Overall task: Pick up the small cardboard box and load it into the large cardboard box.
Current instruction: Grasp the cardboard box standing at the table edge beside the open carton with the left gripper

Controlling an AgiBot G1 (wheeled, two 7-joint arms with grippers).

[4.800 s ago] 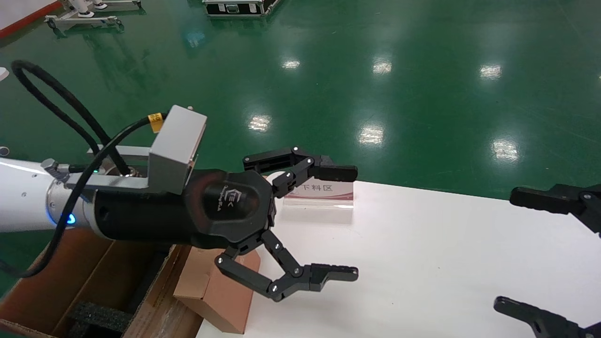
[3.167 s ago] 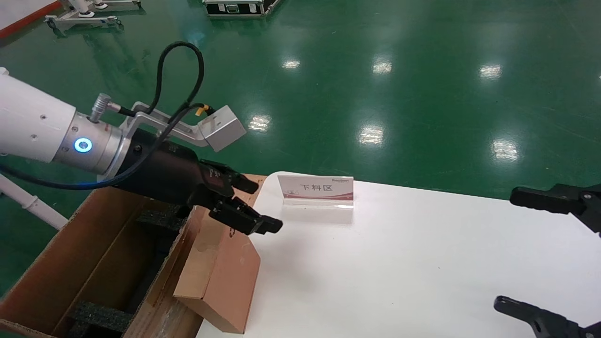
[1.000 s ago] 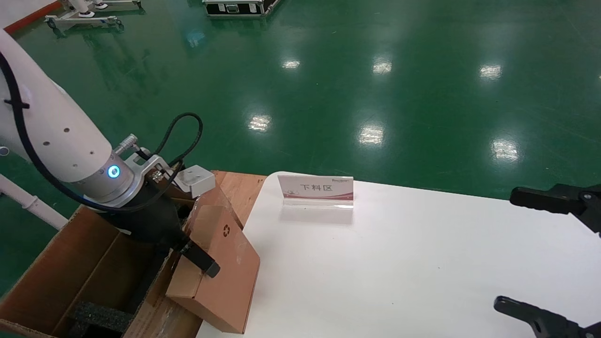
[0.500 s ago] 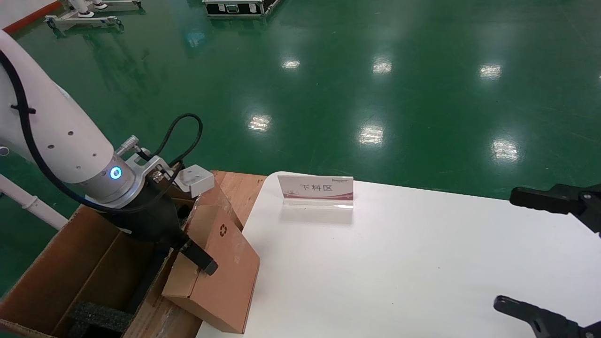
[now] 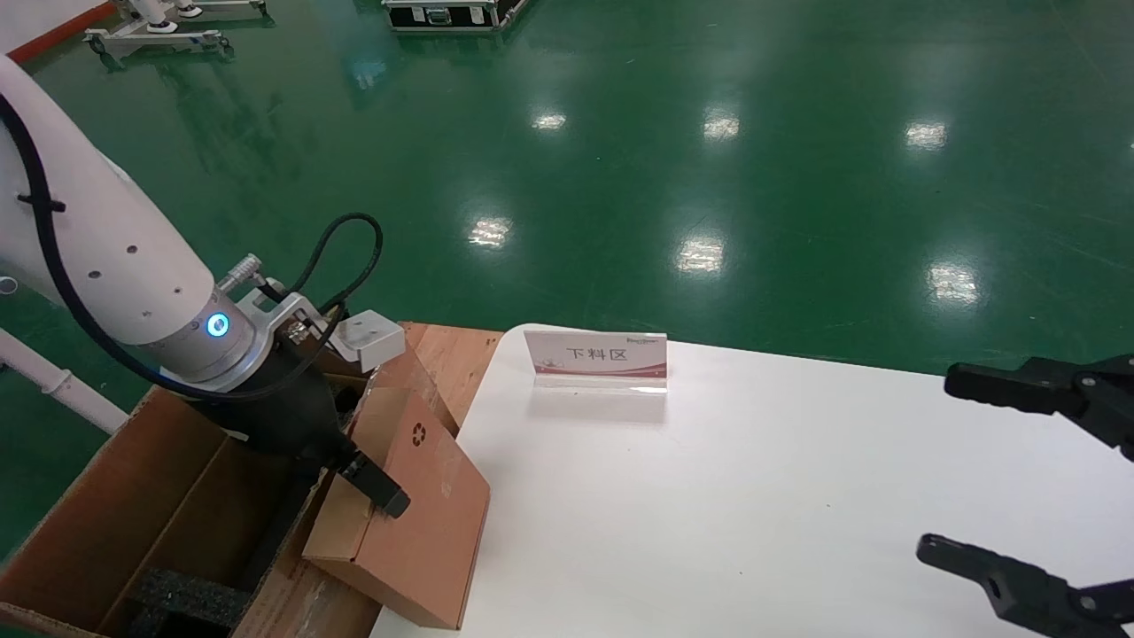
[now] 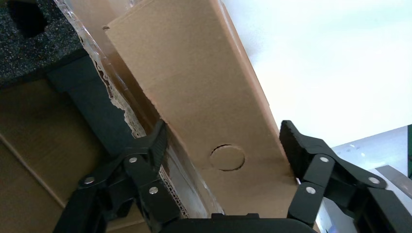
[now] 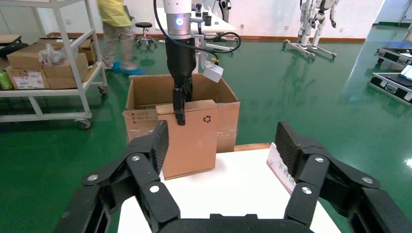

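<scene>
The small cardboard box (image 5: 425,514) stands tilted at the white table's left edge and leans against the large cardboard box (image 5: 133,496). Its recycling symbol faces the table. My left gripper (image 5: 359,478) reaches down and is closing on the small box's narrow top edge. One finger (image 5: 379,489) shows on the box's wide face. In the left wrist view the fingers (image 6: 155,145) sit either side of the top edge (image 6: 218,111), beside the large box's taped flap (image 6: 121,111). The right wrist view shows the small box (image 7: 194,141) between the left gripper's fingers. My right gripper (image 5: 1019,478) hangs open at the right.
A sign stand (image 5: 595,359) sits at the back of the white table (image 5: 753,496). A wooden board (image 5: 452,350) lies behind the small box. Black foam blocks (image 5: 186,598) lie inside the large box. Green floor surrounds the table, and a shelf cart (image 7: 48,73) stands far off.
My left gripper came down from open above the table and is closing on the small box. In the last second the box has shifted slightly toward the large box. The right gripper has begun to close.
</scene>
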